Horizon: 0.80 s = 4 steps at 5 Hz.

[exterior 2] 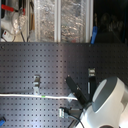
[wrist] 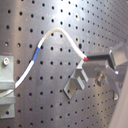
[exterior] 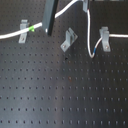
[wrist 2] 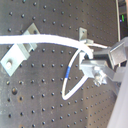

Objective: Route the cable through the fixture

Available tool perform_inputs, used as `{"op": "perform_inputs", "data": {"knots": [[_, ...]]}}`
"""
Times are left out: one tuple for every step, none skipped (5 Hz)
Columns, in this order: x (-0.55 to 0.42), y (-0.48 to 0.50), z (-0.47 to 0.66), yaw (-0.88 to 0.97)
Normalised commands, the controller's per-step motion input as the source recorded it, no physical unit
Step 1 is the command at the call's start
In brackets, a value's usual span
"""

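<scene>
Item: long thin white flexible cable [exterior: 90, 35] w/ green band [exterior: 31, 28] and blue band [exterior: 93, 51]. Runs from first exterior view's left through an upright grey bracket [exterior: 22, 31], up to gripper [wrist: 86, 59], then loops down to a second upright bracket [exterior: 104, 39].
Gripper: jaws pinch the cable near the loop's top.
Fixture: slanted grey metal bracket w/ forked top [exterior: 69, 39], between the two; cable not yet in it.
Risk (est.): slack loop may snag the fork's edge or slip the pinch during descent.
</scene>
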Motion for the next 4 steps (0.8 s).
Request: {"op": "perform_inputs", "data": {"knots": [[-0.134,0.319,0.39,0.14],[-0.18,0.343,0.2,0.11],[-0.219,0.241,0.01,0.15],[-0.203,-0.049,0.09,-0.06]]}}
